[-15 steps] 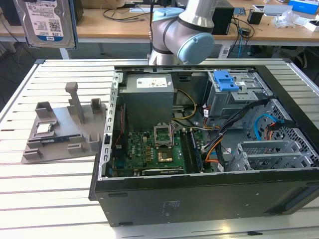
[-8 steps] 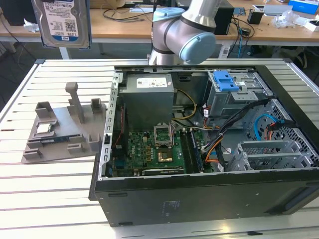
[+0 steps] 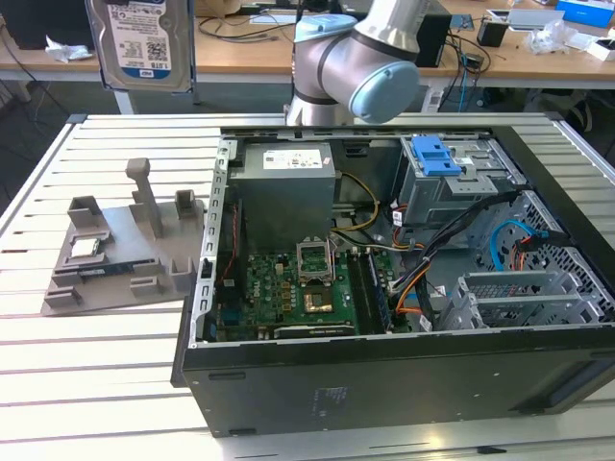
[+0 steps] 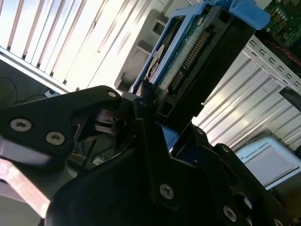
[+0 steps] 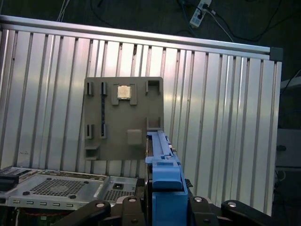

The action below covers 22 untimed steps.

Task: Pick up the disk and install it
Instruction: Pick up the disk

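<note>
The gripper [image 4: 157, 115] clamps the disk [image 4: 188, 56] edgewise between its closed fingers [image 4: 146, 125]

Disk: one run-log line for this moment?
disk: held aloft, clear of gray fixture | gripper: shut on disk | computer case: open, disk not yet installed

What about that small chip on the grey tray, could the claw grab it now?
Probably not: the claw is shut on the disk, so it has no free grip. The chip lies uncovered on the tray, nothing over it.
</note>
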Tool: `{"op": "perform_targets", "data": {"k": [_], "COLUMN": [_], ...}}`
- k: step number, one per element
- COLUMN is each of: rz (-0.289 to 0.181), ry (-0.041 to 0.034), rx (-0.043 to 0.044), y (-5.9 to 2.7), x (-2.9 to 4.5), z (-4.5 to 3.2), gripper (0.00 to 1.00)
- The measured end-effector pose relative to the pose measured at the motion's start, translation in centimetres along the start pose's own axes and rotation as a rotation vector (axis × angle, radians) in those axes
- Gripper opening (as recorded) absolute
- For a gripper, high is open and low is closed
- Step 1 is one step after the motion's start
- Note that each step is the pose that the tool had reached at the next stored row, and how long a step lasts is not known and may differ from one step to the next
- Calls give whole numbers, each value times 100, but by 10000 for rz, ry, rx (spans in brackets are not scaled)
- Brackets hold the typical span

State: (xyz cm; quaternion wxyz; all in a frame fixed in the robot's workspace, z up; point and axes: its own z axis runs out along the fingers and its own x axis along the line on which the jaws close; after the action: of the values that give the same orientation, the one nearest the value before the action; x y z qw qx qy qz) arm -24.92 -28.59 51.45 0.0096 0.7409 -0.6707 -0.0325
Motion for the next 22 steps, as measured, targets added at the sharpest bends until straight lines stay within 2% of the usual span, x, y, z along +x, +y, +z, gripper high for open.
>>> {"op": "perform_targets", "data": {"k": [11, 17, 22], "rz": [8, 10, 11], "ry": [33, 48, 62], "rx": [-34, -65, -108], "y": [-313, -554, -850], "x": [38, 62, 91], "z": [-13, -25, -41], "gripper": [37, 37, 37]}}
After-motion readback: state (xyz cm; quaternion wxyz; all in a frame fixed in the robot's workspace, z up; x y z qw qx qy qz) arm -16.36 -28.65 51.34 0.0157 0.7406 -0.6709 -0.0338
